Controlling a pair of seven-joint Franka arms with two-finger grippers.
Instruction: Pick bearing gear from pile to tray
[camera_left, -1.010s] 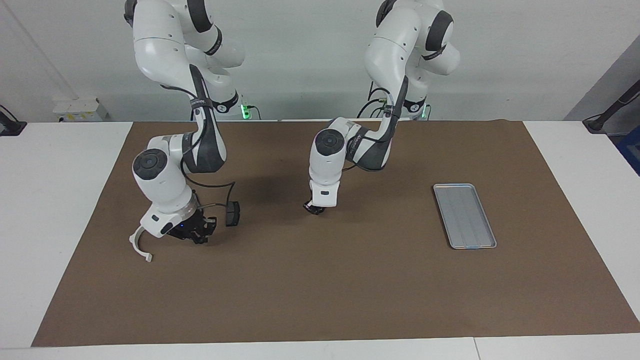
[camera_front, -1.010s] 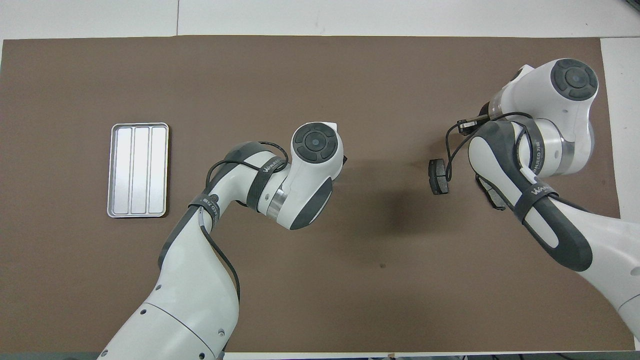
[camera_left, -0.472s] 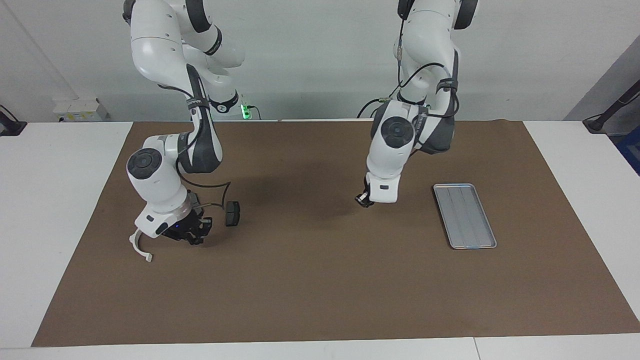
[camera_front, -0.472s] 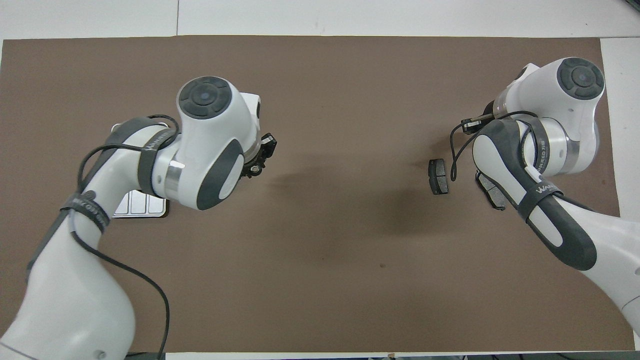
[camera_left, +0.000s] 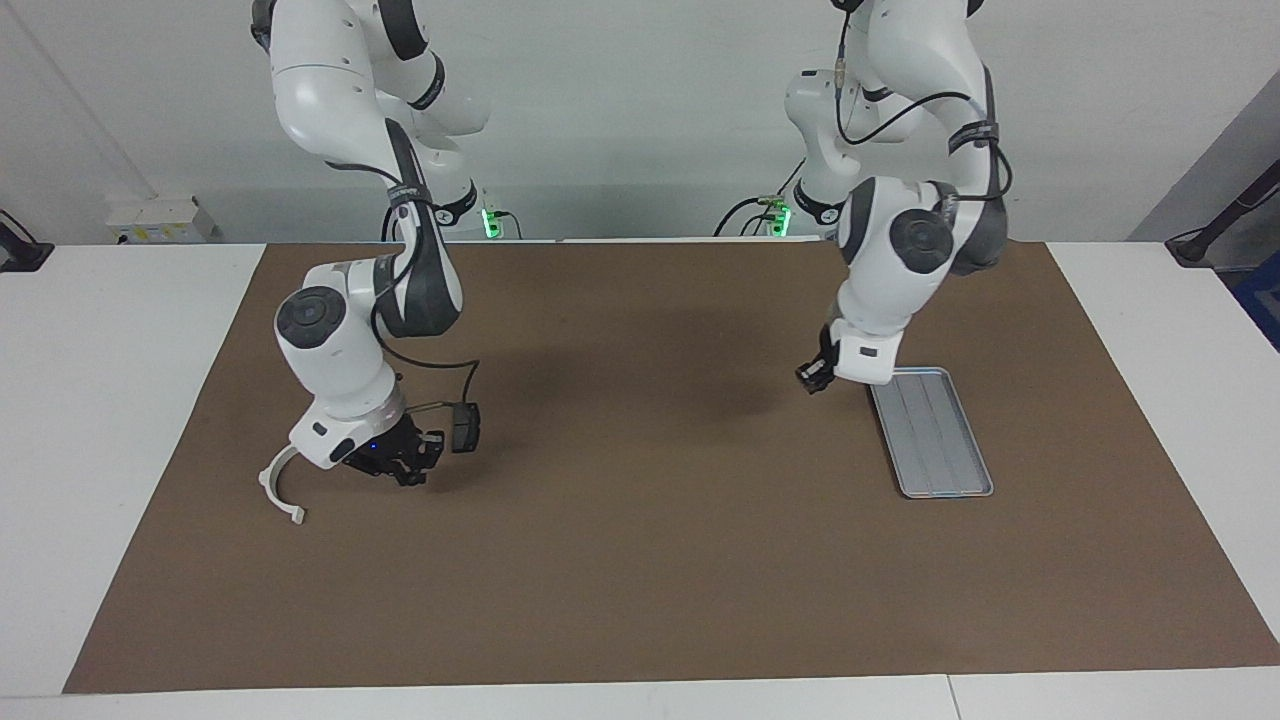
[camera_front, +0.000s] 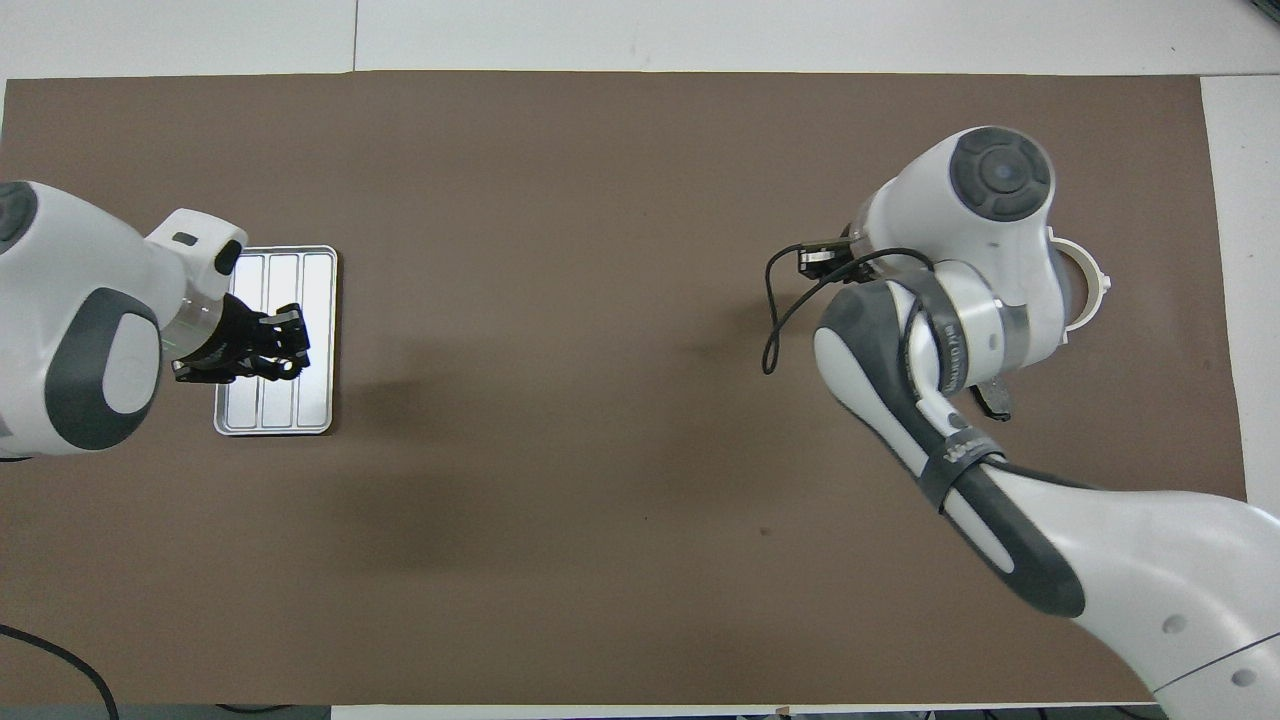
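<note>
Flat silver-grey tray (camera_left: 945, 450) with low rim, lengthwise ribs.

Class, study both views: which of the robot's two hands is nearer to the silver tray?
The left. The left hand hangs over the tray, about halfway along it. The right hand is low at the right arm's end of the table, beside the white half-ring bracket.

A white table (camera_left: 120, 420) carries a brown mat (camera_left: 640, 560). On the mat lie a silver tray (camera_left: 945, 470) at 3 o'clock and a white half-ring (camera_left: 275, 492) beside a dark pad (camera_left: 464, 428) at 9 o'clock.
</note>
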